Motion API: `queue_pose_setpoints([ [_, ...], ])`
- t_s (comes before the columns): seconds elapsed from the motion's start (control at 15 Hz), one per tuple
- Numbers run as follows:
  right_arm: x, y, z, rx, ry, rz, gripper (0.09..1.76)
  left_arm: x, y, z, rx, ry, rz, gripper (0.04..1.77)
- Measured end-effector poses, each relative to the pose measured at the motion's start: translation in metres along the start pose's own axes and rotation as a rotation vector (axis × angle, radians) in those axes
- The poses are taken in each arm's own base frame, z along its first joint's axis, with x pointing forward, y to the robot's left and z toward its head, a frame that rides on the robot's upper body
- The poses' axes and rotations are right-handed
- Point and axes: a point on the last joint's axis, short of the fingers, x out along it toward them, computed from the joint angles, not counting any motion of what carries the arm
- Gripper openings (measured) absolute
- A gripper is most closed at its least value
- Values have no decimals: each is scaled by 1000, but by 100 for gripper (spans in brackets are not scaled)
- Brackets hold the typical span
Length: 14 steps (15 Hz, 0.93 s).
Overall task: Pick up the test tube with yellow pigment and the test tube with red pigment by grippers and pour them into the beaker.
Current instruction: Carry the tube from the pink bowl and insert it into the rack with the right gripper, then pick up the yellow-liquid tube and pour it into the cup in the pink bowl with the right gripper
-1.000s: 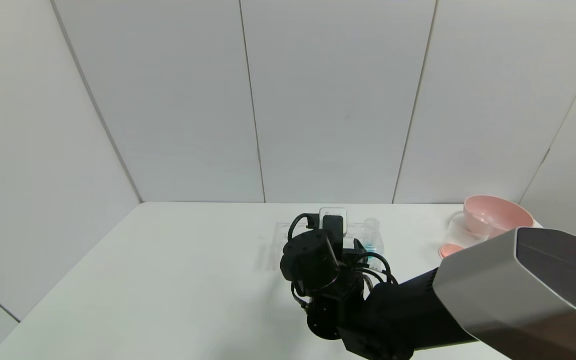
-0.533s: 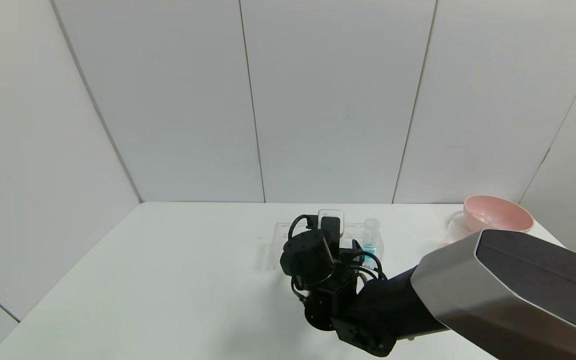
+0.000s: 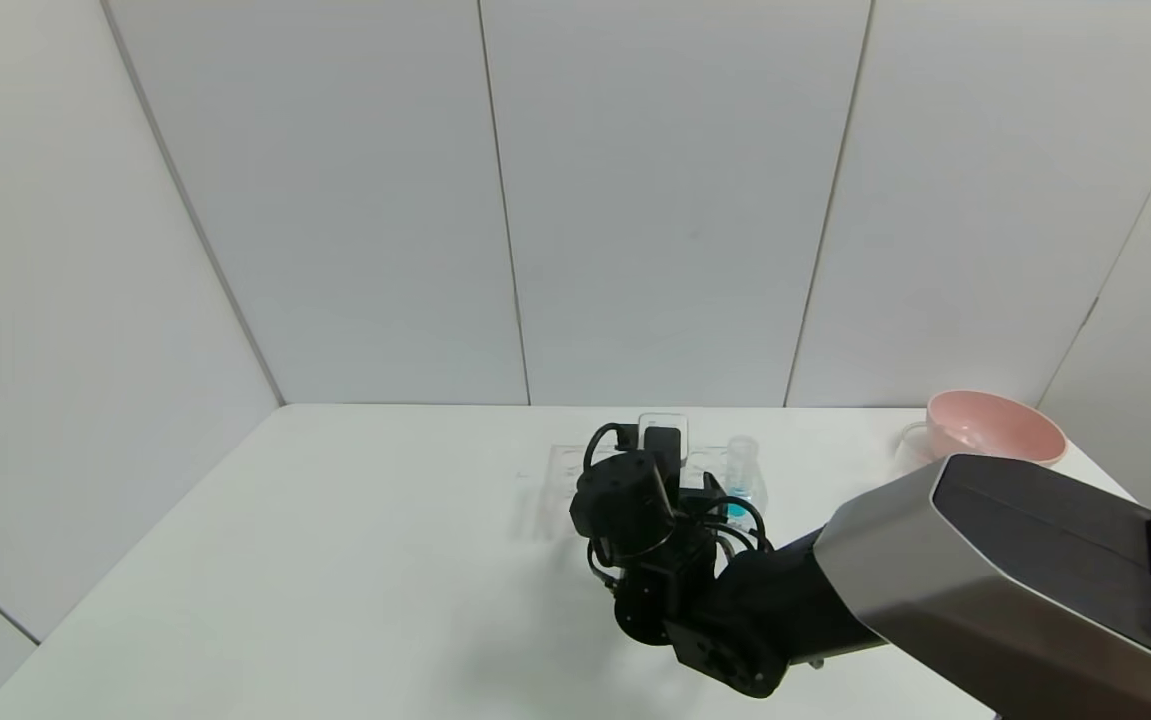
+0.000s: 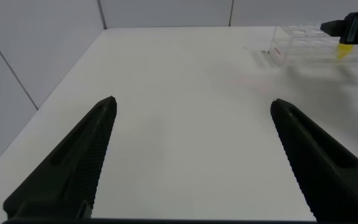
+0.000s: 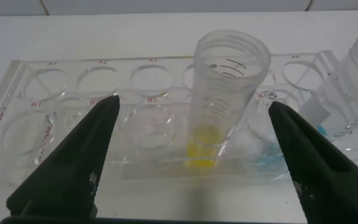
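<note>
- Step: yellow tube [image 5: 215, 127], upright in rack [image 5: 17, 102], is approached by right gripper [image 5: 194, 152]; jaws spread, nothing held.
- Next: jaws to be closed round tube, lifted straight.
- Left gripper [image 4: 194, 155]: parked over table, spread.

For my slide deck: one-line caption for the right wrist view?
Open right gripper straddles the yellow-tipped tube standing in the clear rack.

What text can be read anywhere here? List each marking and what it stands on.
"A1": clear plastic tube rack, beside a back-row hole.
"B1": same rack, front row.
"B5": same rack, front row, partly readable.
Other hole labels: some readable, such as "A2" and "A3"; others too faint or covered to read.
Black graduation lines on the clear yellow-tipped test tube: no readable numbers.
</note>
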Motion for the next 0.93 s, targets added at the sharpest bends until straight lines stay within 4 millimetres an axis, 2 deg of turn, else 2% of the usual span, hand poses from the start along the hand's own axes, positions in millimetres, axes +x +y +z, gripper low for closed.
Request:
queue_pose_setpoints([
  [0.07, 2, -1, 0, -1, 3, 3, 171, 0, 0, 0, 0, 0, 0, 176],
  [0.27, 7, -4, -1, -6, 9, 2, 120, 0, 0, 0, 0, 0, 0, 176],
  [0.53, 10, -7, -1, -4, 10, -6, 79, 0, 0, 0, 0, 0, 0, 176],
  [0.6, 11, -7, 0, -4, 10, -9, 59, 0, 0, 0, 0, 0, 0, 176],
  [0.67, 11, -8, 0, -3, 10, -9, 51, 0, 0, 0, 0, 0, 0, 176],
  [0.93, 10, -10, 4, -1, 8, -10, 51, 0, 0, 0, 0, 0, 0, 176],
])
